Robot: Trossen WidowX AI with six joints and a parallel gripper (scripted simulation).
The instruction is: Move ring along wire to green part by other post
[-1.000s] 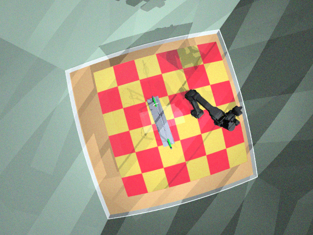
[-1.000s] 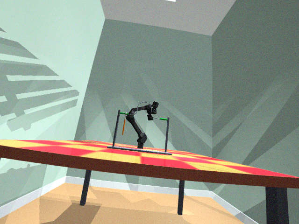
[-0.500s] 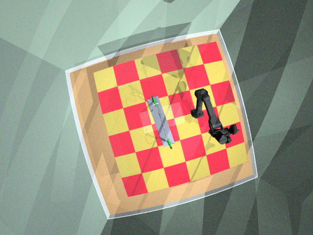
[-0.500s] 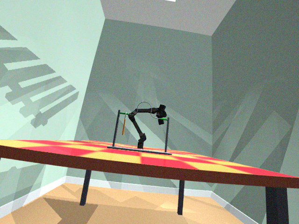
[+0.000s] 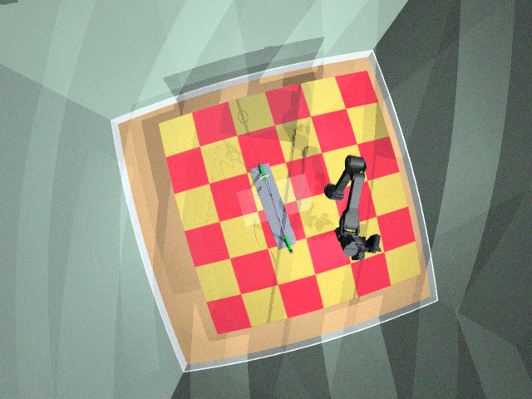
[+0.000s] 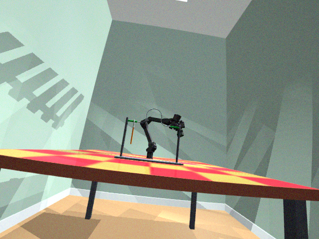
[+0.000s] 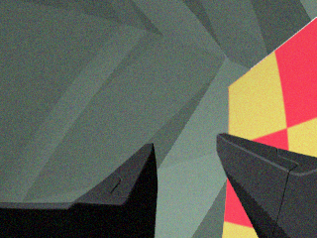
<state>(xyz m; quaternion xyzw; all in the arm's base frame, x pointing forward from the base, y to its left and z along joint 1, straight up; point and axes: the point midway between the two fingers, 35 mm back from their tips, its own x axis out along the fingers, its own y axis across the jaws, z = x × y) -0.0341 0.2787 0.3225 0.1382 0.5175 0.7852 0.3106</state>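
Note:
The ring [image 5: 263, 176] [image 6: 134, 120] hangs around the green part [image 5: 261, 169] [image 6: 130, 120] next to one post [image 6: 123, 139]. Its orange handle [image 6: 132, 136] points down, slightly tilted. The thin grey wire [image 6: 154, 108] rises in a loop between the two green parts. The other green part [image 5: 288, 243] [image 6: 174, 127] meets the second post [image 6: 178, 146] and has no ring on it. My gripper [image 7: 185, 147] is partly open with nothing between its fingers, well away from the handle. The ring does not show in the wrist view.
A grey base plate [image 5: 262, 193] [image 6: 149, 160] carries both posts on the red and yellow checkered table. The black arm [image 5: 352, 193] [image 6: 147, 132] stands beside the wire frame, in the exterior view behind it, partly seen through the wire loop.

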